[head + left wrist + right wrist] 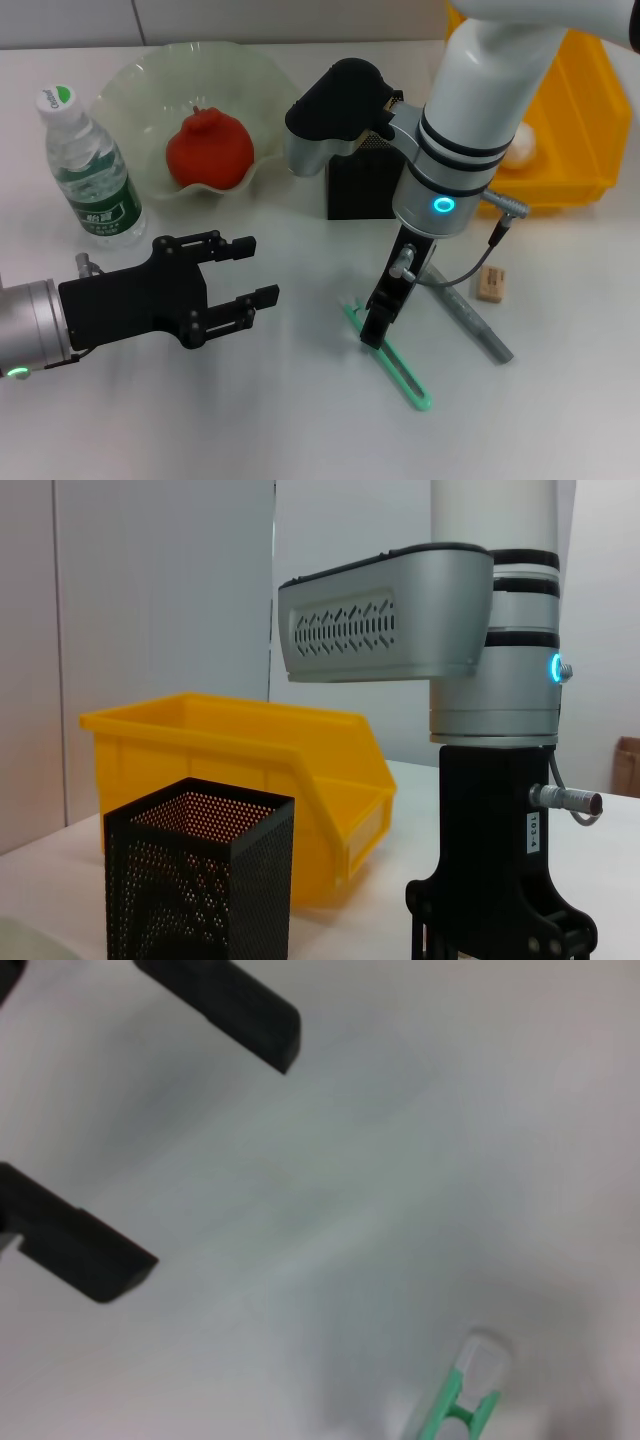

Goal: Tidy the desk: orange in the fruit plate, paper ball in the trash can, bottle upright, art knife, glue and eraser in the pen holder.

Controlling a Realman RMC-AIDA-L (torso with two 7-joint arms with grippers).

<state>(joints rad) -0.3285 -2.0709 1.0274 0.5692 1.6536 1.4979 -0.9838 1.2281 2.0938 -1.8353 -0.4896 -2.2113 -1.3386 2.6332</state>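
Two grippers are seen: the right gripper (pixel 375 325), fingers spread, is lowered just over the knife (pixel 388 356) on the desk (pixel 300 420), apparently not touching; the left gripper (pixel 245 280) is held released nearby.

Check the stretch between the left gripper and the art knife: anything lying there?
Nothing lies there. In the head view only bare desk separates the open left gripper from the art knife, which lies flat beneath the right gripper.
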